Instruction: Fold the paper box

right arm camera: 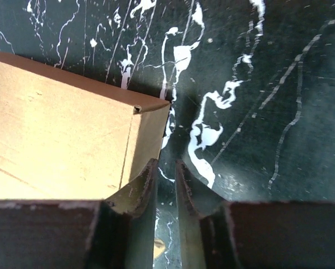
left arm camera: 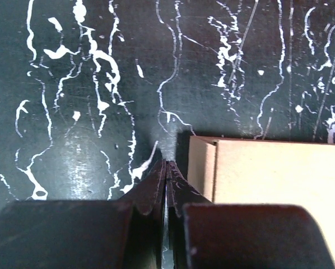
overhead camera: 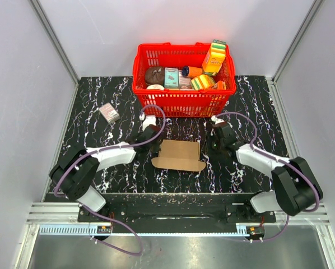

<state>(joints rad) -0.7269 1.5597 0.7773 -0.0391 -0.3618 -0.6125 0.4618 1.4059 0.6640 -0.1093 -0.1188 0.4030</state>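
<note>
1. Both jaws meet, nothing held: your left gripper (left arm camera: 166,168) has the box (left arm camera: 268,190) just to its right.
2. Your right gripper (right arm camera: 166,165), slightly parted and empty, has it just to its left.
3. Box lies flat between them, long axis left-right; neither arm is nearer.

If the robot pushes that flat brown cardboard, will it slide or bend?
Probably slide: the paper box lies flat and thin on the smooth table, so it looks light. It would likely bend at its creases; one side flap already looks folded.

Matt brown cardboard paper box (overhead camera: 178,155), glossy black marbled table (overhead camera: 173,126)
</note>
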